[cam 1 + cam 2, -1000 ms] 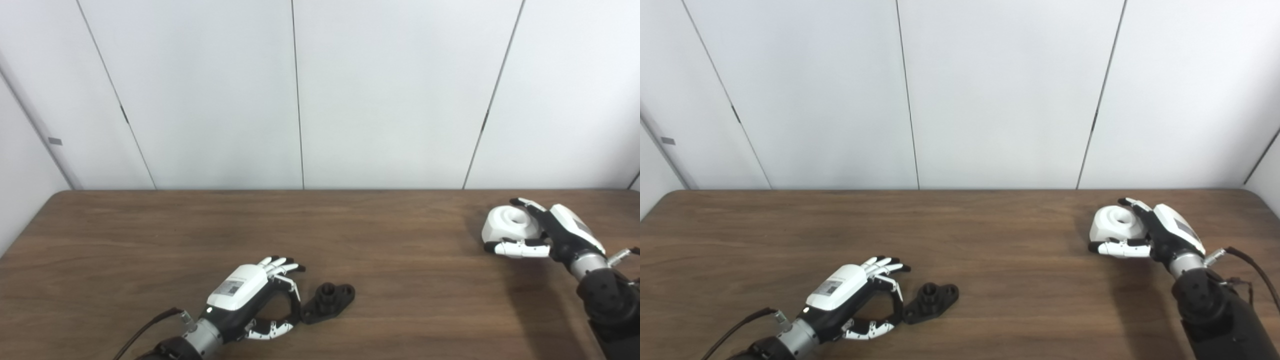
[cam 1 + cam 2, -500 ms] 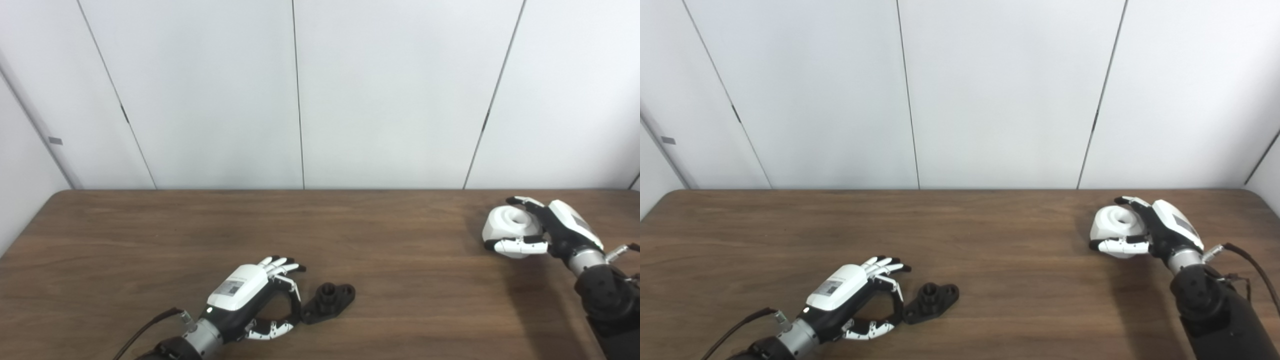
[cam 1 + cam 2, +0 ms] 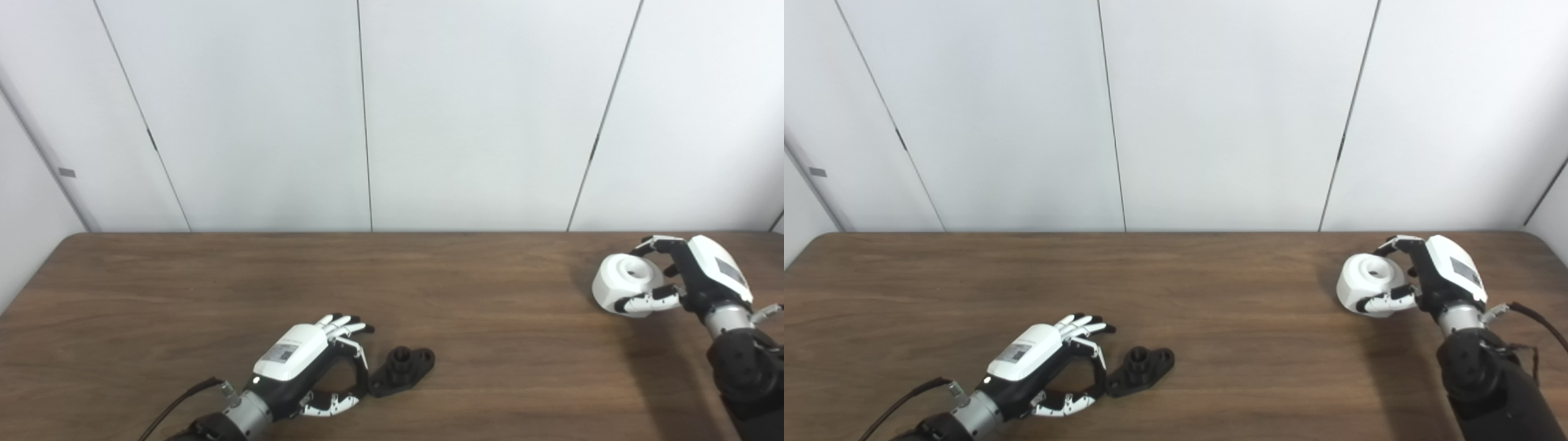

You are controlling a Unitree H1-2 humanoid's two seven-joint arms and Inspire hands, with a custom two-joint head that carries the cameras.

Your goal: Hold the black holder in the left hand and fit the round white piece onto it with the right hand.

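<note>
Early stage, nothing fitted yet. Right hand [image 3: 692, 278] at far right of the surface [image 3: 184, 288], fingers and thumb wrapped round the round white piece [image 3: 625, 282], piece tilted with its centre hole facing up and slightly right; looks lifted or tipped off the wood, though contact underneath cannot be told. Left hand [image 3: 306, 361] near the front edge, left of centre, fingers spread and curled beside the black holder [image 3: 401, 369], thumb and index finger pinched on its left end, holding it against the surface. Black holder lying flat on the surface, upright peg in its middle, well apart from the white piece. Done so far: white piece gripped, holder pinched. Left to do: raise the holder, carry white piece across toward centre, line the hole up over the peg, press on. Likely risk: holder sliding away under a loose pinch, and hole axis tilted at approach.
</note>
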